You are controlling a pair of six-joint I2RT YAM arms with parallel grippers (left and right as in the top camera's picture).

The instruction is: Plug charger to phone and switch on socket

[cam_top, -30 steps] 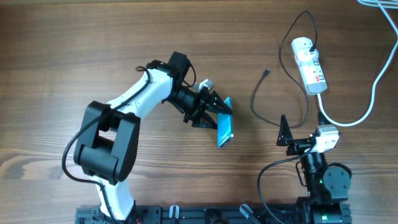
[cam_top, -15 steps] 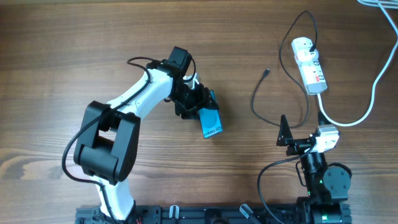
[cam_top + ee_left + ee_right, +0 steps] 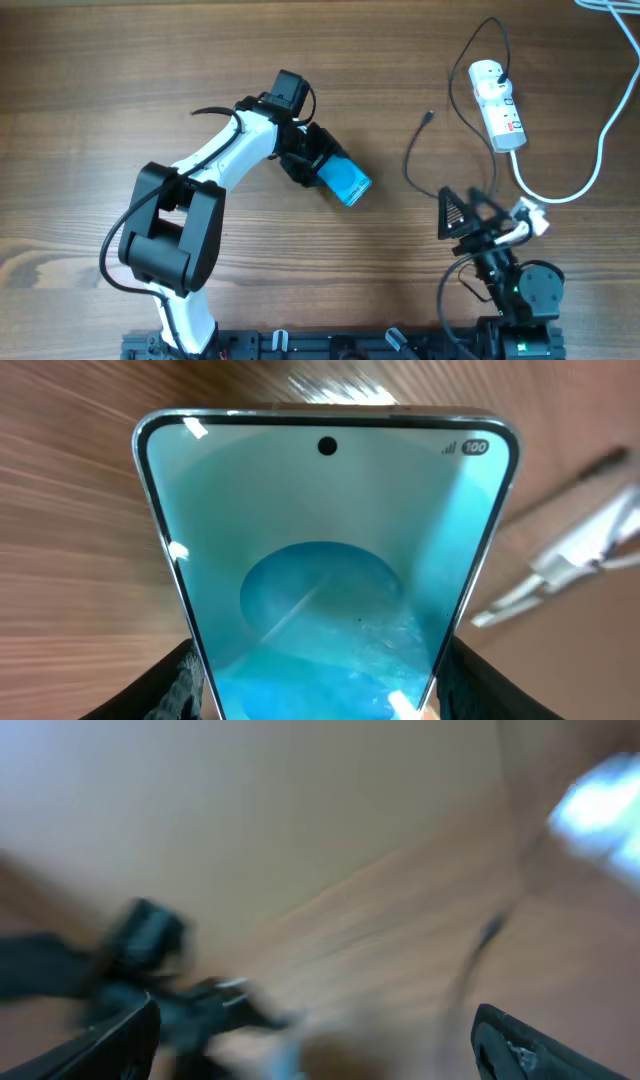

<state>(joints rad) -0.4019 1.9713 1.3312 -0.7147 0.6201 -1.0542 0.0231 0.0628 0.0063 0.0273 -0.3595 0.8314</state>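
– Fingers (image 3: pixel 115 1042) of the right gripper (image 3: pixel 462 212), nearest the base: what state are they in?
– Spread wide, with nothing between them. That wrist view is smeared, so I can say little more.
– And the left gripper (image 3: pixel 318 165)?
– Its fingers (image 3: pixel 178 682) pinch the phone (image 3: pixel 330 570), one on each long edge near the lower end. The phone juts out past them toward the right arm's side, over the table (image 3: pixel 120 60), roughly midway between the arms.
– How does the phone look?
– Its screen is bright cyan with a darker blue disc in the middle. There's a punch-hole camera at the far end and "100" in the corner. It's thin and glossy, and I'd guess the edges are slick.
– What could go wrong?
– The camera end points away from the wrist, so I judge the port end sits down by the fingers, out of sight. The plug may find no room there. A push from the plug could also slide that smooth body through the pinch.
– And farther out?
– The charger (image 3: pixel 410 165) loops loose beyond the phone, with its tip lying free and well apart from it. The cable is limp, so if it's grasped too far back the tip would droop and miss. Its other end runs up to the socket (image 3: pixel 498 108) at the far right, whose red marks are too small to read.
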